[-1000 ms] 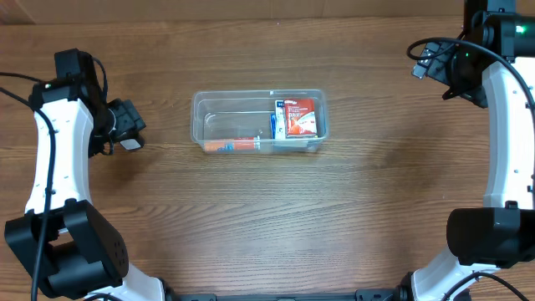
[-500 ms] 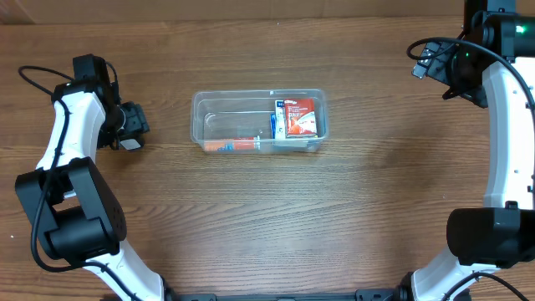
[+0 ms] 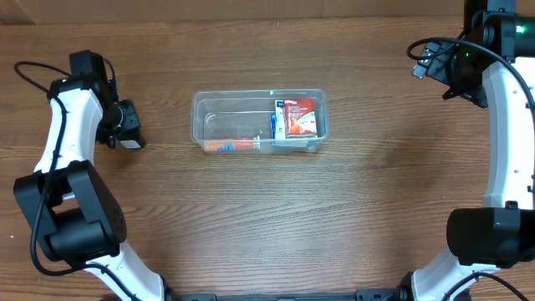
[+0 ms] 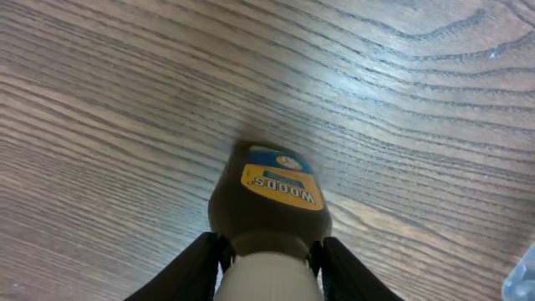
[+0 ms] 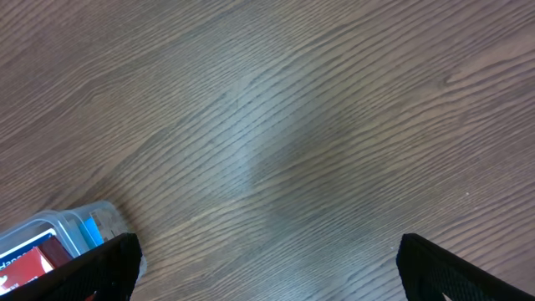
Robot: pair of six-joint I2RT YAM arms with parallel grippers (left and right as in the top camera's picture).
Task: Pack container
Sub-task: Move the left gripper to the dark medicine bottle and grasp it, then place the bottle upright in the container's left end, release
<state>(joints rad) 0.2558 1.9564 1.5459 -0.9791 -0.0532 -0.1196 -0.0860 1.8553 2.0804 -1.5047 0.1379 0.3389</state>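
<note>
The clear container (image 3: 198, 117) stands at the table's middle, holding a red box (image 3: 300, 117), a blue-and-white box (image 3: 277, 125) and an orange tube (image 3: 236, 145). Left of it, my left gripper (image 3: 127, 134) is down at the table, apart from the container. In the left wrist view a small dark bottle (image 4: 280, 186) with a yellow-and-blue label and a white cap sits between the fingers, and my left gripper (image 4: 272, 266) is shut on its neck. My right gripper (image 3: 430, 60) hangs open at the far right; in its wrist view my right gripper (image 5: 267, 276) holds nothing.
Bare wood surrounds the container on all sides. A corner of the container (image 5: 58, 238) shows at the lower left of the right wrist view. Cables trail from both arms near the table's far corners.
The left gripper's jaws have closed onto the small bottle, and the left arm has shifted slightly. The right arm and the container have not moved.
</note>
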